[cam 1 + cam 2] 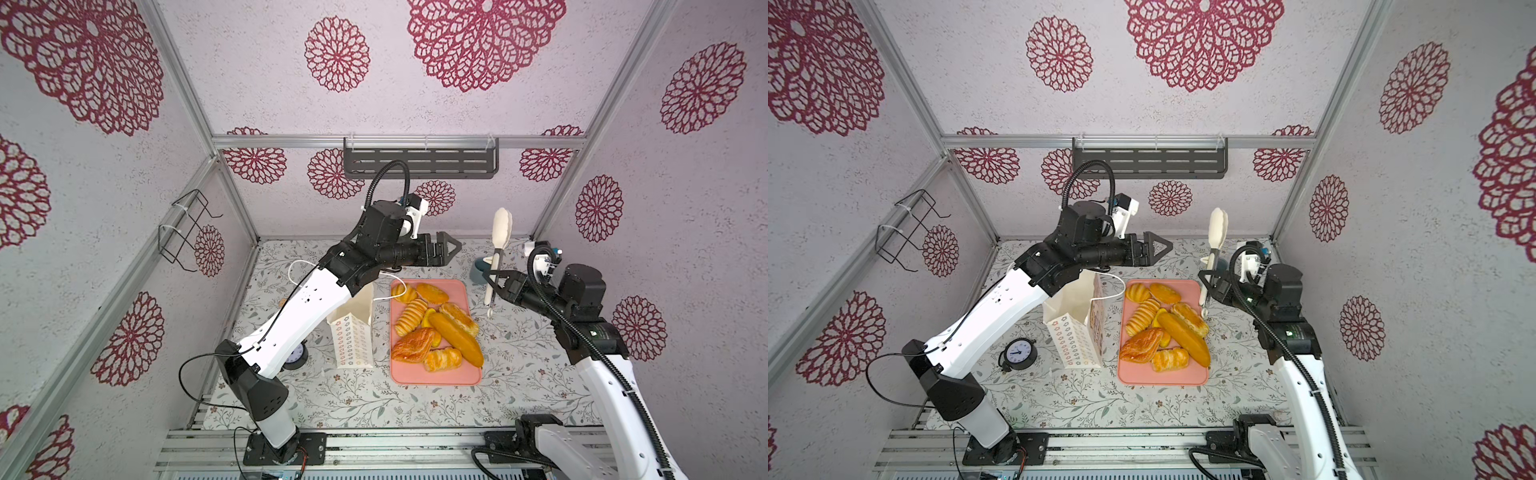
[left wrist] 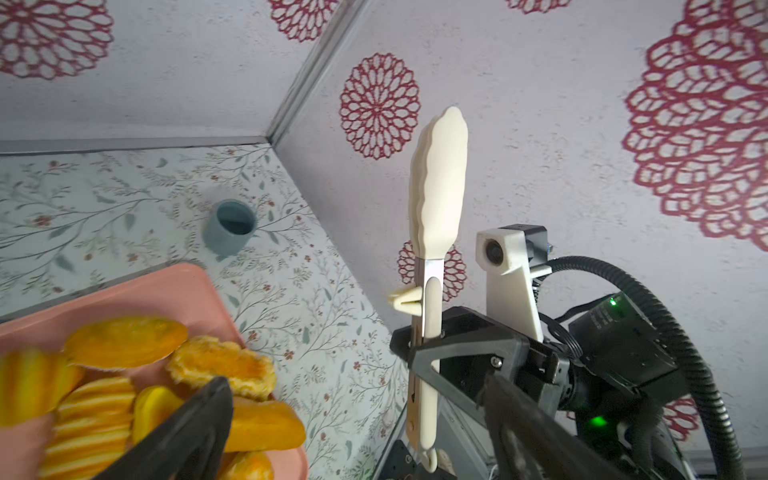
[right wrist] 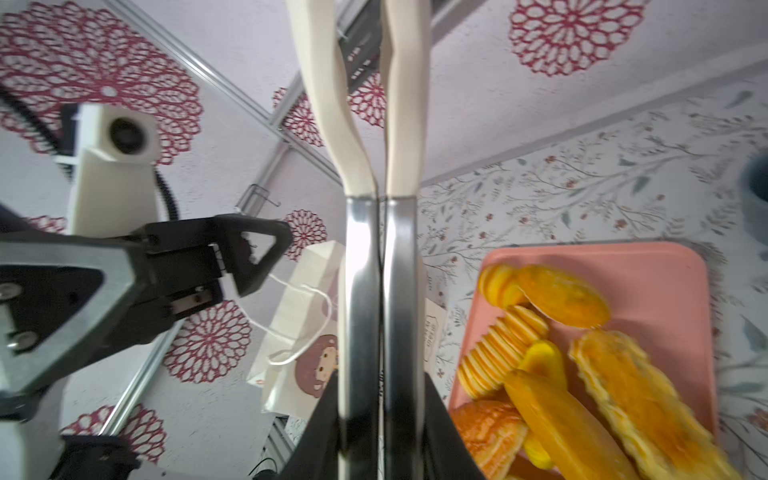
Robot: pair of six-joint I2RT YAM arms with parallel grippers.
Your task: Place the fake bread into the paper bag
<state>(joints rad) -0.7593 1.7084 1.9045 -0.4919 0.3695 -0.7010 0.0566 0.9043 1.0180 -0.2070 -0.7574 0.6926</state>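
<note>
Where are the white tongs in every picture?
Top view: tongs right of middle, by the far right corner of the pink tray.
Top view: same spot, tray beside.
Left wrist: picture's middle, upright; tray lower left.
Right wrist: picture's middle, very close; tray at right.
Shared landmark: the pink tray.

Glossy fake bread (image 1: pixel 455 338) lies on a matt pink tray (image 1: pixel 436 374); tongs (image 3: pixel 360 291) gleam metallic.

Mouth of the paper bag (image 1: pixel 351 336) hidden behind the left arm (image 1: pixel 299 320) in a top view, alarm clock (image 1: pixel 296 358) half covered there, tips of the tongs (image 3: pixel 401 124) and blue cup (image 3: pixel 756 195) cut off in the right wrist view
</note>
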